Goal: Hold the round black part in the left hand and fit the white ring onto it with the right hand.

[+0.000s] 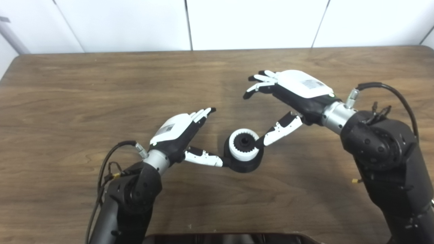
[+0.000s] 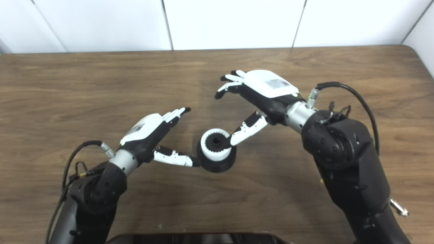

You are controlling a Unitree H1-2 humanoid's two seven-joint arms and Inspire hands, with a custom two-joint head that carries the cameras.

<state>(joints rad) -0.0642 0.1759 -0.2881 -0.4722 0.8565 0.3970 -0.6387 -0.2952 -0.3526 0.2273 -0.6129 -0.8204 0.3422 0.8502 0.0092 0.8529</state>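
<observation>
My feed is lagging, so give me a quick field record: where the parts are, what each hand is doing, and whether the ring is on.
round black part: resting on the wooden table, near its middle
white toothed ring: seated on top of the black part
left hand: open, fingers extended, thumb tip at the black part's left side
right hand: open, thumb tip at the ring's right edge, fingers spread above the table
held: nothing lifted

Left hand [image 1: 179, 130] low, palm facing inward, fingers [image 1: 203, 113] extended and spread from thumb, holding nothing. Right hand [image 1: 295, 93] raised higher, back up, fingers [image 1: 261, 83] loosely curled and apart, thumb angled down-left. Both forearms bent inward from bottom corners.
</observation>
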